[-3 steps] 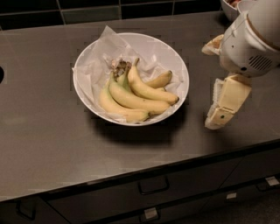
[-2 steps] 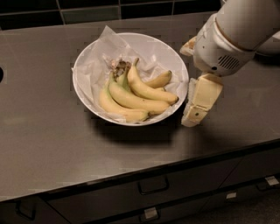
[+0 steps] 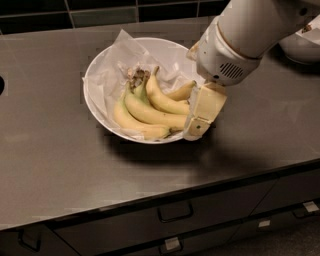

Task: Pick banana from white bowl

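Observation:
The wide white bowl (image 3: 90, 95) lined with crumpled white paper (image 3: 118, 56) sits on the dark counter, left of centre. A bunch of yellow bananas (image 3: 150, 113) lies in it, stems pointing to the far side. My gripper (image 3: 198, 82) hangs over the bowl's right rim and is open and empty. Its near cream finger (image 3: 204, 111) reaches down beside the banana tips at the rim. The far finger (image 3: 192, 50) only peeks out past the white wrist housing (image 3: 235, 45), which hides the bowl's right edge.
A smaller white bowl (image 3: 303, 44) stands at the far right of the counter (image 3: 55, 165). Dark tiles (image 3: 100, 12) run along the back. Drawers with handles (image 3: 175, 212) are below the counter's front edge. A dark round opening (image 3: 1, 85) is at the left edge.
My gripper has moved left from beside the bowl to over its right rim, near the banana tips. The bowl and bananas have not moved.

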{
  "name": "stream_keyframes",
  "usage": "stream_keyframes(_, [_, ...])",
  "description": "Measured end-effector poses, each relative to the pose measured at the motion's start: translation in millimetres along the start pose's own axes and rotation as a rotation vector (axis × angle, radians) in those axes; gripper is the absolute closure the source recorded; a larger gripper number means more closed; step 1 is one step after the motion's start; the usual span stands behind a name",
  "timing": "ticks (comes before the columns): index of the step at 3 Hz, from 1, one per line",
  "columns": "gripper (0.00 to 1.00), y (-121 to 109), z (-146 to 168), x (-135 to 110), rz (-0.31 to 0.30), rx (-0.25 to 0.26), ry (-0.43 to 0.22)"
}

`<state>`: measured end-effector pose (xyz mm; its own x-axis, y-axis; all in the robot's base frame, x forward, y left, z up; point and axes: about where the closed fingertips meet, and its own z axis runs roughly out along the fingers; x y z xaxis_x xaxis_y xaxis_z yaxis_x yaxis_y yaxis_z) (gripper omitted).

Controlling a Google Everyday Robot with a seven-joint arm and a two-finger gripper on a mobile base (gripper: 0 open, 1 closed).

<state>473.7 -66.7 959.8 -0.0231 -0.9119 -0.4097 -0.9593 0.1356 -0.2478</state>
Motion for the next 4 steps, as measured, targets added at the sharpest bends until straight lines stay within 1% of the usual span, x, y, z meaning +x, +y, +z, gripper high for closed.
stream_keyframes(1, [0.00,0,9,-7,-0.018,-0.015,0.003])
stream_keyframes(2, [0.13,-4,28,-23,-0.026,-0.042,-0.014])
stream_keyframes(3, [0.17,-10,36,-39,-0.011,-0.053,-0.017])
stream_keyframes(4, [0.18,-11,36,-52,-0.003,-0.036,-0.009])
